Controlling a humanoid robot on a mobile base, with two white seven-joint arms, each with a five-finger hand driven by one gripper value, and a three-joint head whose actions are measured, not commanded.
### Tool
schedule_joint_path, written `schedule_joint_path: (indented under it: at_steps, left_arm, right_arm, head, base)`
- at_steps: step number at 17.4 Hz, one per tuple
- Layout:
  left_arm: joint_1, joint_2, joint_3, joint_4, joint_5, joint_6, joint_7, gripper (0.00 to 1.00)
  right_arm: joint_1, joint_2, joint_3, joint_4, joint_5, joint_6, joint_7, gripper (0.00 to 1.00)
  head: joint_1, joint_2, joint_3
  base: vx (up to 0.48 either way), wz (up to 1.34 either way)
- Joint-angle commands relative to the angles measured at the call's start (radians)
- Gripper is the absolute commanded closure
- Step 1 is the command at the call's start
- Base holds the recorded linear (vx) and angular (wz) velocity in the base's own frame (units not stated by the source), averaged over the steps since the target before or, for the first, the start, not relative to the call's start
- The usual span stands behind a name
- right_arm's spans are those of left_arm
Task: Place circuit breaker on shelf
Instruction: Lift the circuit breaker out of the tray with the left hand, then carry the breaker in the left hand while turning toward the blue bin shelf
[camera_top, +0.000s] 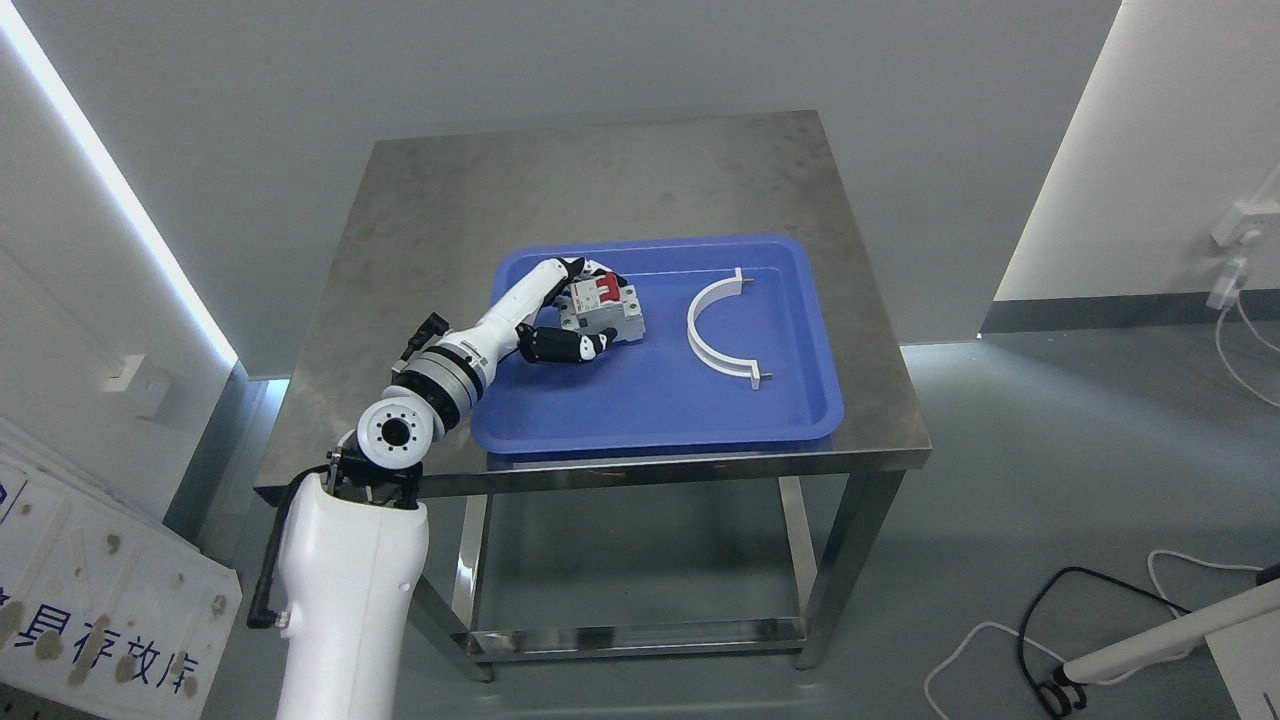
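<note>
Overhead, the robot's left arm reaches up from lower left over the steel table (640, 180), forearm angled toward the tray's left half. Left hand (565, 310) wraps the circuit breaker (600, 308): fingers curl over its top, black-tipped thumb (570, 347) braced along the near side. Breaker is grey-white w/ a red switch, sitting in the blue plastic tray (650, 400); its label print is too small to read. White half-ring clamp (722, 328) lies to the right, apart. Chinese characters show on a board (100, 610) at lower left.
</note>
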Motion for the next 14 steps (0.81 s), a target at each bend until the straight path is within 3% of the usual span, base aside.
schedule_joint_path:
  at_steps: [1, 4, 7, 10, 14]
  left_arm:
    - [-0.015, 0.012, 0.162, -0.073, 0.147, -0.032, 0.038, 0.87]
    - [0.02, 0.012, 0.205, -0.16, 0.244, -0.06, 0.247, 0.87]
    - [0.107, 0.012, 0.196, -0.219, 0.339, -0.191, 0.536, 0.86]
    - [0.236, 0.012, 0.179, -0.252, 0.413, -0.345, 0.547, 0.87]
    - [0.344, 0.012, 0.172, -0.3, 0.446, -0.382, 0.498, 0.87]
  right_arm:
    - [0.0, -0.017, 0.0, 0.0, 0.0, -0.001, 0.001, 0.0]
    - [0.0, -0.017, 0.0, 0.0, 0.0, -0.001, 0.001, 0.0]
    - [0.0, -0.017, 0.0, 0.0, 0.0, -0.001, 0.001, 0.0]
    - [0.0, -0.017, 0.0, 0.0, 0.0, -0.001, 0.001, 0.0]
    - [0.0, -0.017, 0.0, 0.0, 0.0, -0.001, 0.001, 0.0]
  head:
    - [0.0, 0.0, 0.0]
    - [0.0, 0.0, 0.0]
    - [0.0, 0.0, 0.0]
    - [0.0, 0.0, 0.0]
    - [0.0, 0.0, 0.0]
  base:
    - [0.0, 0.0]
    - [-0.001, -0.01]
    - [0.002, -0.03]
    - [-0.007, 0.0]
    - [-0.081, -0.05]
